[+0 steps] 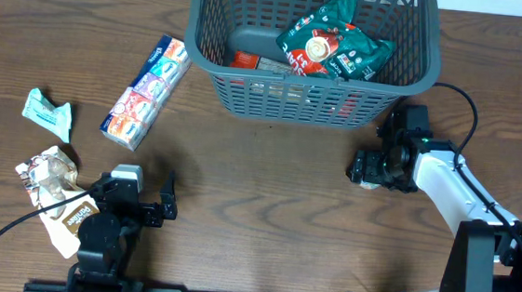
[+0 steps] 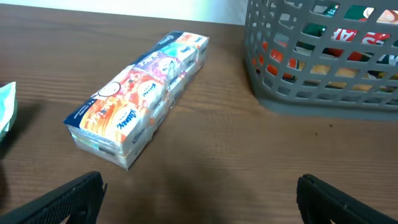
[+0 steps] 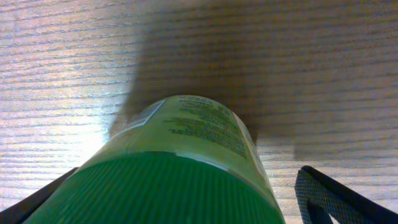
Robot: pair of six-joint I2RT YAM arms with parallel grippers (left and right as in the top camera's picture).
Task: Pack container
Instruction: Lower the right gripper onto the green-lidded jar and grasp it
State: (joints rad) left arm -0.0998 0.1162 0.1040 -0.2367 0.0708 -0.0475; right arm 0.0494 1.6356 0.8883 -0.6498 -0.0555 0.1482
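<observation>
The dark grey lattice basket (image 1: 194, 47) stands at the table's far middle and holds a green snack packet (image 1: 334, 44) and a red packet (image 1: 249, 61). It also shows in the left wrist view (image 2: 298, 106). My right gripper (image 1: 371, 167) is low on the table just right of the basket's front. Its fingers (image 3: 186, 205) are spread around a green-lidded jar (image 3: 186, 162), with a gap at the right finger. My left gripper (image 1: 136, 190) is open and empty near the front left, its fingers (image 2: 199, 199) facing a long tissue pack (image 2: 137, 99).
The tissue pack (image 1: 146, 90) lies diagonally left of the basket. A teal packet (image 1: 47, 113) lies at far left. A crumpled whitish packet with a brown label lies beside the left arm.
</observation>
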